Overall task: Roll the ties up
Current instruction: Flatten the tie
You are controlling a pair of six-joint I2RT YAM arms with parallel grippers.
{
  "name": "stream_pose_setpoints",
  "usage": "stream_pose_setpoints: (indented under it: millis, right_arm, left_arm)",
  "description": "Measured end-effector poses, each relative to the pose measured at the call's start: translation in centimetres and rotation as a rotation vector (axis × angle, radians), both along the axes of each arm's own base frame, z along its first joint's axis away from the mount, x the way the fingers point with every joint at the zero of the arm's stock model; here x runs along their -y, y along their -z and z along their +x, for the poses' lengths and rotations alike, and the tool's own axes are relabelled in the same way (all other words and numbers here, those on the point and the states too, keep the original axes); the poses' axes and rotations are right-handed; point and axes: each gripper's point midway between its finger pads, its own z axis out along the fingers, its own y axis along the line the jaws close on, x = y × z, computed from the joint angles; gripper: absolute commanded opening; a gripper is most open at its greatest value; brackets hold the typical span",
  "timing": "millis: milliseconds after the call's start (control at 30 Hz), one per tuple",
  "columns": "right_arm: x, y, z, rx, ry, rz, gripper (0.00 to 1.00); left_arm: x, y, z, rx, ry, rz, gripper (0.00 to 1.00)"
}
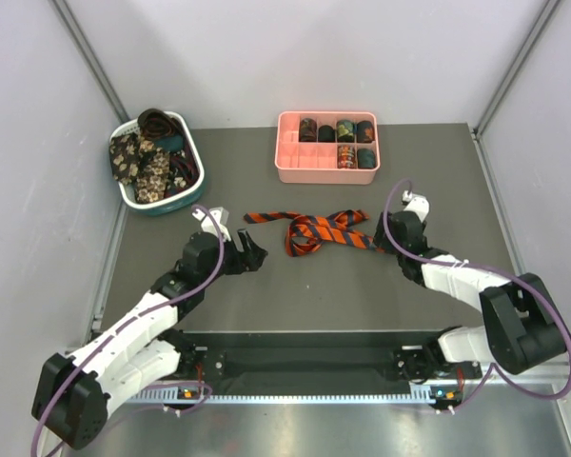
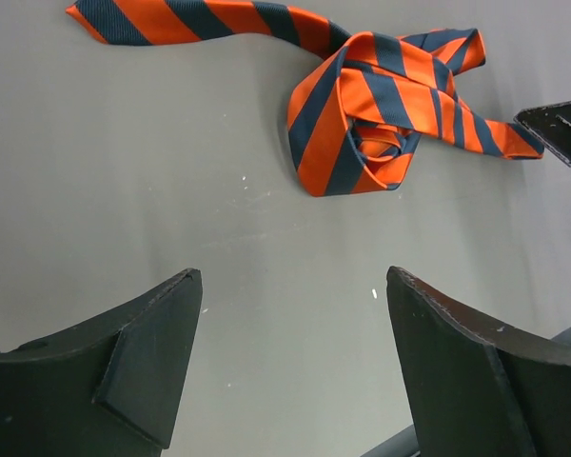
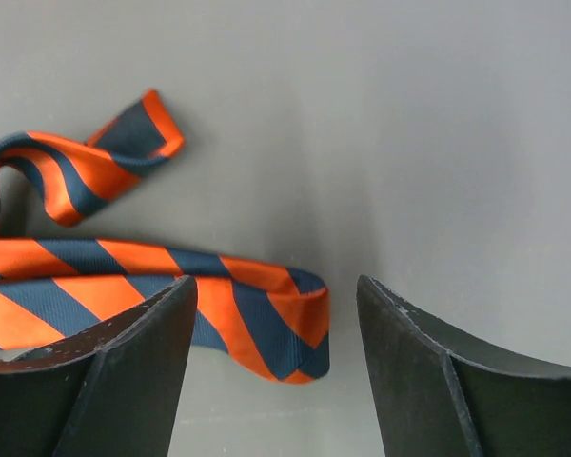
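Left gripper [image 2: 293, 276]: fingers spread, empty, just short of the striped tie [image 1: 314, 229]. Right gripper [image 3: 276, 281]: fingers spread, one tie end between them. Tie lies loosely bunched mid-table [image 1: 428, 181]. Beyond: tray [image 1: 282, 145] with rolled ties [image 1: 345, 130]; basket [image 1: 196, 168] with loose ties [image 1: 143, 162].

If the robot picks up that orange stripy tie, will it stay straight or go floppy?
It would probably flop and dangle: the striped tie lies in loose folds and loops on the table. It looks thin and flat, so it is likely light. Pushed, it would probably bunch up rather than slide whole.
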Motion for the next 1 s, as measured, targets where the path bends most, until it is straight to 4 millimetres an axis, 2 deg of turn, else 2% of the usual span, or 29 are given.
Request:
stream_pose_setpoints:
  millis: [67,133,167,233,267,300,467,567,667,800,933,1000]
  right_arm:
    - [0.0,0.4,-0.4,-0.022,0.008,0.014,0.66]
    - [-0.1,0.7,-0.7,-0.04,0.013,0.027,0.57]
    - [-0.2,0.9,-0.9,-0.05,0.012,0.034,0.45]
    - [-0.3,1.2,-1.1,-0.069,0.012,0.042,0.26]
    - [-0.4,1.3,-1.3,-0.078,0.013,0.047,0.08]
    - [-0.5,1.4,-1.4,-0.086,0.008,0.049,0.0]
    - [-1.0,1.3,-2.0,-0.106,-0.019,0.071,0.0]
    - [-2.2,-0.2,-2.3,-0.073,-0.077,0.1,0.0]
    - [-4.4,-2.8,-2.9,-0.014,-0.176,0.137,0.0]
    - [-8.0,-6.3,-3.9,0.037,-0.348,0.144,0.0]
    - [-11.3,-11.4,-4.3,0.111,-0.536,0.125,0.0]
    - [-12.4,-14.5,-4.5,0.156,-0.62,0.121,0.0]
  left_arm:
    - [0.0,0.2,-0.1,0.003,0.001,-0.001,0.82]
    - [0.0,0.3,-0.1,0.007,0.004,-0.002,0.82]
    - [0.1,0.2,-0.1,0.011,0.006,-0.005,0.82]
    - [0.2,-0.2,-0.1,0.024,0.01,-0.011,0.82]
    - [0.3,-0.3,0.0,0.03,0.013,-0.015,0.81]
    - [0.5,-0.5,0.0,0.035,0.017,-0.019,0.82]
    - [1.4,-0.7,-0.7,0.037,0.061,-0.03,0.82]
    - [2.6,-0.6,-1.4,0.029,0.105,-0.032,0.83]
    - [4.5,-0.9,-2.4,0.028,0.169,-0.024,0.84]
    - [7.2,-2.3,-2.9,0.055,0.252,-0.004,0.87]
    - [9.7,-5.5,-1.3,0.102,0.305,0.003,0.87]
    - [11.0,-8.0,-0.3,0.144,0.337,0.0,0.87]
